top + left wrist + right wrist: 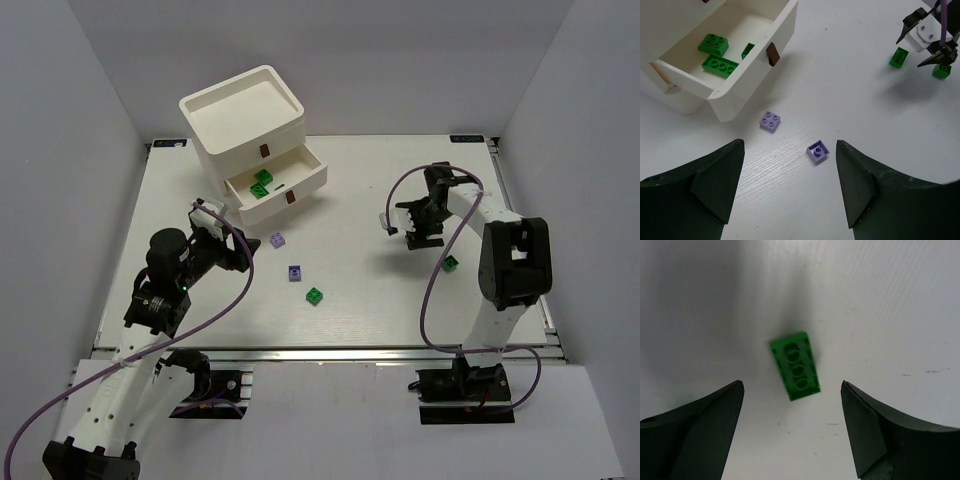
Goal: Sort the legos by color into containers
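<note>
One green lego [794, 366], flat, long axis fore-aft between parted right jaws

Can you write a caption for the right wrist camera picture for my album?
Open right gripper poised above a green brick on the white table.

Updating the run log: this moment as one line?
left gripper open, empty | right gripper open above green lego | drawer open, holds green legos

- Bright, even light from above; white table [370, 320] looks sharp in top pic.
- Right wrist pic: soft grey shadow above green brick [795, 365]; brick a bit blurry.
- Left wrist pic: sharp, w/ faint shadows.
</note>
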Tool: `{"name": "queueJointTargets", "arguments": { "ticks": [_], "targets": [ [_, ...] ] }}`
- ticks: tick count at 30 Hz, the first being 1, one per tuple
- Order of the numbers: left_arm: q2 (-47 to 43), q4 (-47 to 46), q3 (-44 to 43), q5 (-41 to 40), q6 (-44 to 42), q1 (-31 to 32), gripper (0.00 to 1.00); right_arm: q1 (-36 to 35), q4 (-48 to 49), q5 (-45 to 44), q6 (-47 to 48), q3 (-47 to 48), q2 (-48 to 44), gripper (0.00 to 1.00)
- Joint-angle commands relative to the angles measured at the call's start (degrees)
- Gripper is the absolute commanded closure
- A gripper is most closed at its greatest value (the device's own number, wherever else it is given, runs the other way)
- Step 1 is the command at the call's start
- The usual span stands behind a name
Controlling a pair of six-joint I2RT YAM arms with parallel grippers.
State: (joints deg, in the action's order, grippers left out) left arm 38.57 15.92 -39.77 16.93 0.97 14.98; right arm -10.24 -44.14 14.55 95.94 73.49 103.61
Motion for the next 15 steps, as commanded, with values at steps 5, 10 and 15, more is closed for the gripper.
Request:
{"name": "queueJointTargets", "arguments": {
  "ticks": [5,10,15],
  "targets": [
    [0.1,0.6,-0.1,-1.5,-0.9,0.0,0.16,2.7,-4.2,-1.6,5.1,11.0,7.0,0.17],
    [0.5,0.6,0.0,-1.5,-0.8,-0.6,0.16,3.0,-11.6,-1.8,6.9,17.5,13.4,0.2],
    [1.1,0.6,0.0,-1.5,-0.9,-0.6,0.16,3.1,-15.0,-1.1,8.3,21.0,16.1,0.23]
  ]
}}
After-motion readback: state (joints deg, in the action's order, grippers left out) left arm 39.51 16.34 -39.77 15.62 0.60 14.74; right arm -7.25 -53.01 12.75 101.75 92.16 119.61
